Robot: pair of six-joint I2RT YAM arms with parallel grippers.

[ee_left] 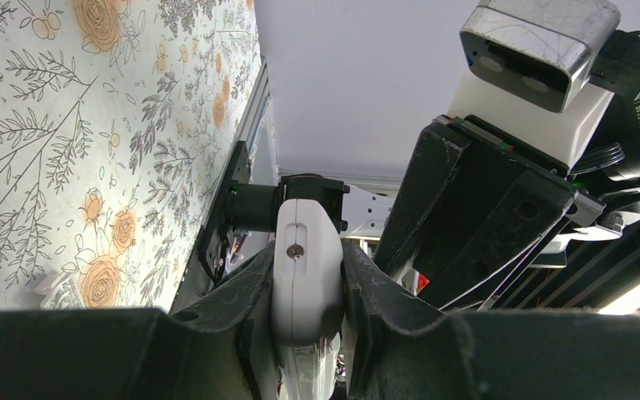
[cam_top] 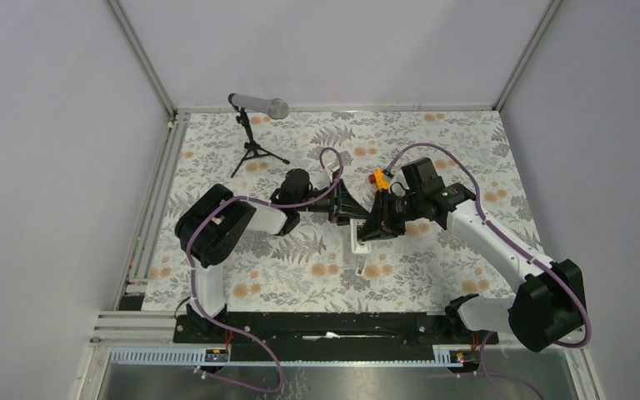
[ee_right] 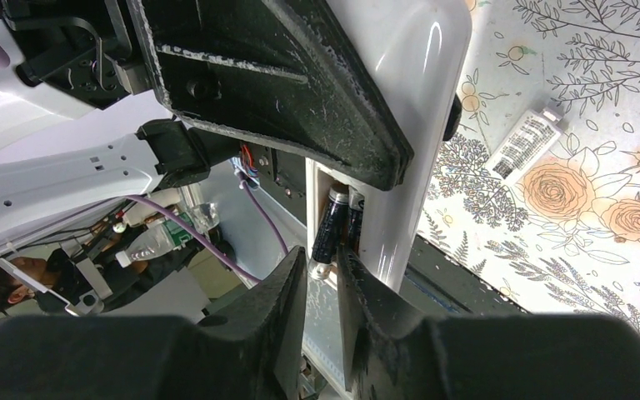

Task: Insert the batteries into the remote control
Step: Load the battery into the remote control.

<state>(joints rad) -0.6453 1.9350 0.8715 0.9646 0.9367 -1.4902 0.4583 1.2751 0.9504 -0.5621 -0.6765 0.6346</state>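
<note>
Two thin dark cylindrical batteries [ee_right: 333, 225] are sitting side by side in the open compartment of the slim white plastic remote control [ee_right: 433, 125], which is being held over the middle of the floral-patterned table [cam_top: 433, 275]. Left gripper [ee_left: 304, 283] is clamping the remote's body between both fingers. Right gripper [ee_right: 322, 283] is showing only a slim gap, with one battery's end between its fingertips; cannot tell whether it is pinching. A small flat white labelled cover piece [ee_right: 527, 143] is lying on the table.

Floral table [cam_top: 300, 267] with mic tripod [cam_top: 254, 154], white cover [ee_right: 527, 143]
</note>
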